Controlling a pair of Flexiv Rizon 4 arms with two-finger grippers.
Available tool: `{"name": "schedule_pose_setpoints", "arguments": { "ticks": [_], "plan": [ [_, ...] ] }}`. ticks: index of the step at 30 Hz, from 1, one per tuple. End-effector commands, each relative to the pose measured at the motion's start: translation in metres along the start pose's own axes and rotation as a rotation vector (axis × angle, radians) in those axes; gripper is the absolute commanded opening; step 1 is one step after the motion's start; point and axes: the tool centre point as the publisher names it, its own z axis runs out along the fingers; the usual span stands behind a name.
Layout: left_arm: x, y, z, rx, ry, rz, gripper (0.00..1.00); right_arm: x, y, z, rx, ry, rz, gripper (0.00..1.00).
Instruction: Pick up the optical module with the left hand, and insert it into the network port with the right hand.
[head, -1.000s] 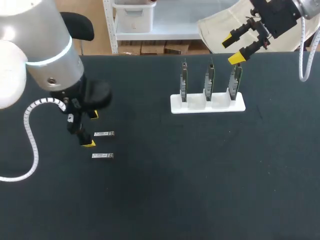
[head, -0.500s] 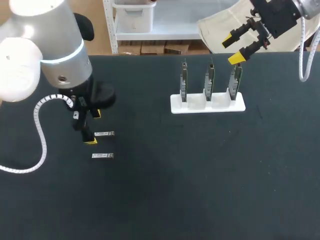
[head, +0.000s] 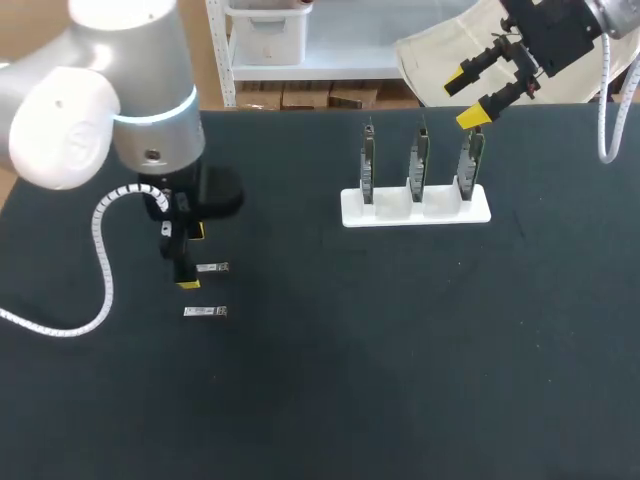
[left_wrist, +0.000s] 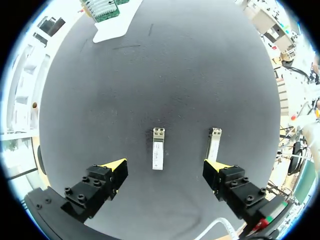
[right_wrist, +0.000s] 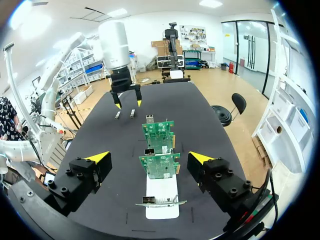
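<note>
Two small silver optical modules lie on the black table, one (head: 211, 268) farther from me and one (head: 205, 312) nearer. My left gripper (head: 192, 258) hangs open just above them. In the left wrist view the farther module (left_wrist: 158, 155) lies between the spread fingers of the left gripper (left_wrist: 165, 166), untouched, and the other module (left_wrist: 214, 145) lies just ahead of one fingertip. A white stand (head: 416, 205) holds three upright circuit boards with network ports (head: 420, 158). My right gripper (head: 465, 97) hangs open and empty above the stand's right end, with the boards (right_wrist: 160, 165) ahead of it.
The black table (head: 380, 360) stretches wide in front of the stand and to the right of the modules. My left arm's white cable (head: 100, 250) loops beside the left gripper. In the right wrist view the left arm (right_wrist: 115, 45) stands beyond the boards.
My left arm has shifted to the right, bringing its open gripper closer over the farther module. The right arm and both modules have stayed put.
</note>
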Motion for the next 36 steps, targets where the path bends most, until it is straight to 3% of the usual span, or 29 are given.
{"name": "schedule_pose_setpoints", "arguments": {
  "ticks": [1, 4, 36],
  "plan": [
    [-0.002, 0.003, 0.004, -0.007, 0.009, 0.001, 1.0, 0.001, 0.002, 0.0, 0.005, -0.002, -0.002, 1.0],
    [-0.004, 0.001, 0.005, -0.054, 0.104, 0.005, 1.0, 0.001, 0.002, 0.0, 0.005, -0.002, -0.002, 1.0],
    [-0.004, 0.004, 0.019, 0.024, 0.016, -0.049, 1.0, 0.001, 0.002, 0.0, 0.005, -0.002, -0.002, 1.0]
  ]
}}
